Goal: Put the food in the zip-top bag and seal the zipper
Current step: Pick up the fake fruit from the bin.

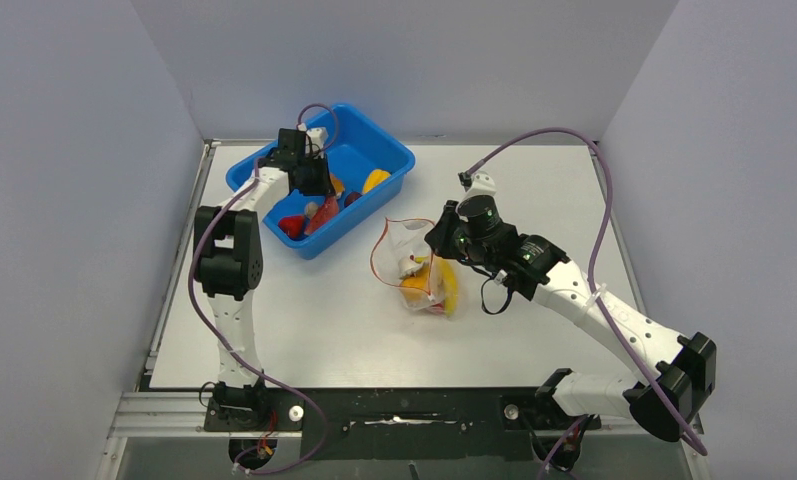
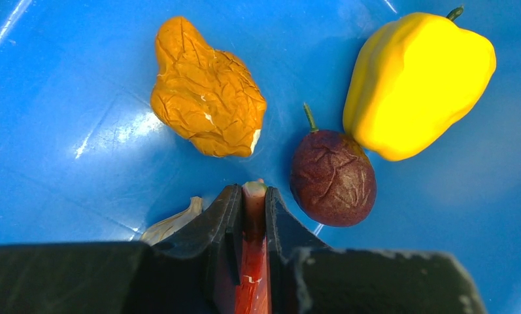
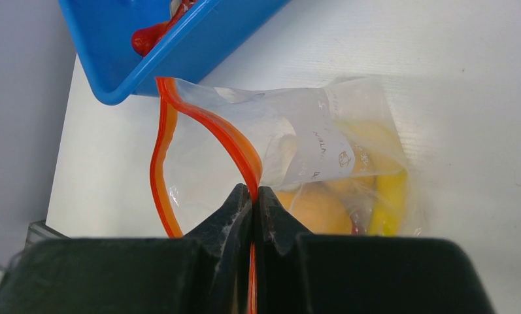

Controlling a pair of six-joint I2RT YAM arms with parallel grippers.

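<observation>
My left gripper (image 2: 251, 194) is down in the blue tub (image 2: 81, 98), shut on a pink-red slice (image 2: 254, 261) that stands edge-on between its fingers. The clear zip-top bag (image 3: 297, 144) lies on the table with its mouth open in a loop. My right gripper (image 3: 254, 194) is shut on the bag's red-orange zipper (image 3: 199, 118) and holds that edge up. Inside the bag are an orange lump (image 3: 316, 210) and a yellow banana (image 3: 389, 196). From above, the left gripper (image 1: 312, 185) is over the tub (image 1: 399, 163) and the right gripper (image 1: 442, 236) is at the bag (image 1: 414, 262).
Loose in the tub lie a wrinkled orange lump (image 2: 205, 98), a yellow pepper (image 2: 418, 85), a dark purple fruit (image 2: 333, 180), a white garlic (image 2: 172, 224) half hidden by my finger, and a chunky red piece (image 1: 292, 226). The tub's near corner (image 3: 192, 46) sits close to the bag's mouth.
</observation>
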